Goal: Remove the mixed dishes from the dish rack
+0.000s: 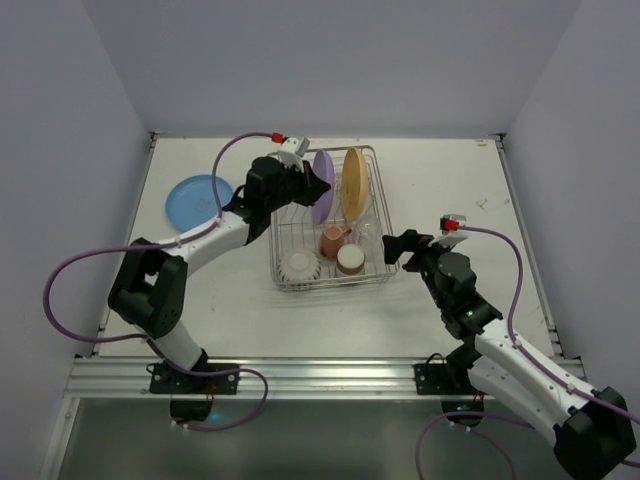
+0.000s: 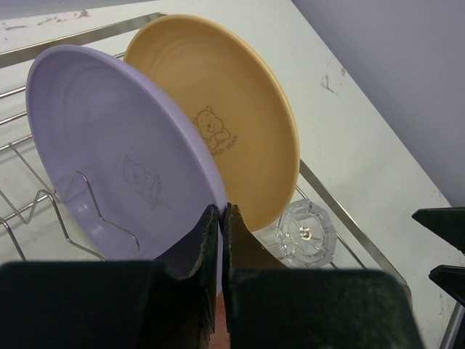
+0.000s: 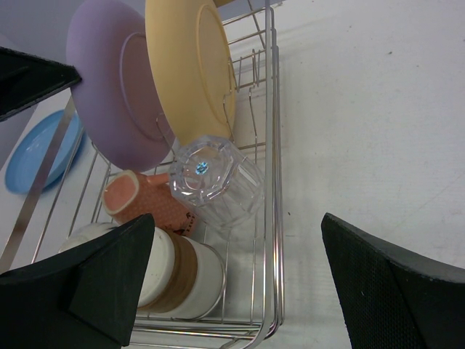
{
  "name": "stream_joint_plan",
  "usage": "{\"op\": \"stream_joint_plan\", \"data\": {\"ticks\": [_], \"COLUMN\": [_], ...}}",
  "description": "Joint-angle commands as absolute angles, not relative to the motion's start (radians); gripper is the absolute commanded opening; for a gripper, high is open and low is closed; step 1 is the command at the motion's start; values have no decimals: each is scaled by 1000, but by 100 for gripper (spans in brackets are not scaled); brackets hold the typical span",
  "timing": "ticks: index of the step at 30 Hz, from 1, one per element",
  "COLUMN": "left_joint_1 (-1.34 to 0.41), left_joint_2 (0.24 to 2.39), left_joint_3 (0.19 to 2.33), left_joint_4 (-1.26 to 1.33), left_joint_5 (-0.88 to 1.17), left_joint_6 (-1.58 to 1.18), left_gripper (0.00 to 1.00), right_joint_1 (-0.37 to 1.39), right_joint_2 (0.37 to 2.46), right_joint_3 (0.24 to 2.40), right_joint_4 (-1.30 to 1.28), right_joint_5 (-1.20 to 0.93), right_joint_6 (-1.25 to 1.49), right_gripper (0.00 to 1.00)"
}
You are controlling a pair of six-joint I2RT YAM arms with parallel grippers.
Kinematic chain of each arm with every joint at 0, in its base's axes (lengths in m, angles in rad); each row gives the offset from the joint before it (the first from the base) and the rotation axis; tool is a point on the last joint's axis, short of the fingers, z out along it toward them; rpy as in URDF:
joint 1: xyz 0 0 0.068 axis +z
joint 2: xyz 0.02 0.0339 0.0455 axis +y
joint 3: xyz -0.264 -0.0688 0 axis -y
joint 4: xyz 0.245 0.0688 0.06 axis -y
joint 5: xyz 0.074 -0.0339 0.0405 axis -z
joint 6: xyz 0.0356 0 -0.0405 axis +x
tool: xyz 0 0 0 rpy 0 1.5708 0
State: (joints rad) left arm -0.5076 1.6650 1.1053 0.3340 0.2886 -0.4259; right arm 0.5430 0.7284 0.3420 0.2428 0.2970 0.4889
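Note:
The silver wire dish rack [image 1: 378, 268] stands mid-table. A purple plate [image 1: 322, 188] and a yellow-orange plate [image 1: 353, 182] stand upright in its far half. Its near half holds a pink mug [image 1: 333, 240], a clear glass [image 1: 367, 235], a brown-and-cream cup [image 1: 350, 259] and a white ribbed bowl [image 1: 299, 264]. My left gripper [image 2: 221, 211] is shut on the near rim of the purple plate [image 2: 116, 153], beside the yellow-orange plate [image 2: 232, 116]. My right gripper [image 3: 238, 218] is open wide and empty over the rack's near right corner [image 3: 275, 145], near the glass [image 3: 218, 182].
A blue plate [image 1: 198, 200] lies flat on the table left of the rack, also in the right wrist view [image 3: 43, 149]. Grey walls close in the table on three sides. The table's metal front rail [image 1: 320, 375] carries both arm bases.

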Motion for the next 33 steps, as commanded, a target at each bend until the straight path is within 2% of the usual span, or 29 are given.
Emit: {"op": "stream_joint_plan", "data": {"ticks": [1, 17, 25, 33], "left_joint_1": [-514, -509, -497, -469], "left_joint_2": [1594, 1457, 1411, 1367], "left_joint_3": [1167, 1181, 1190, 1201], "left_joint_4": [342, 281, 302, 196], "left_joint_5": [316, 305, 379, 275], "left_joint_6": [-383, -397, -428, -411], "left_gripper": [0, 0, 0, 0], "right_joint_1": [545, 545, 546, 546], "right_joint_2": [727, 730, 736, 738], "right_joint_3": [367, 368, 371, 370], "right_joint_4": [259, 259, 259, 262], "right_joint_5": [310, 308, 307, 301], "right_joint_6": [488, 486, 485, 485], "right_gripper": [99, 99, 99, 99]}}
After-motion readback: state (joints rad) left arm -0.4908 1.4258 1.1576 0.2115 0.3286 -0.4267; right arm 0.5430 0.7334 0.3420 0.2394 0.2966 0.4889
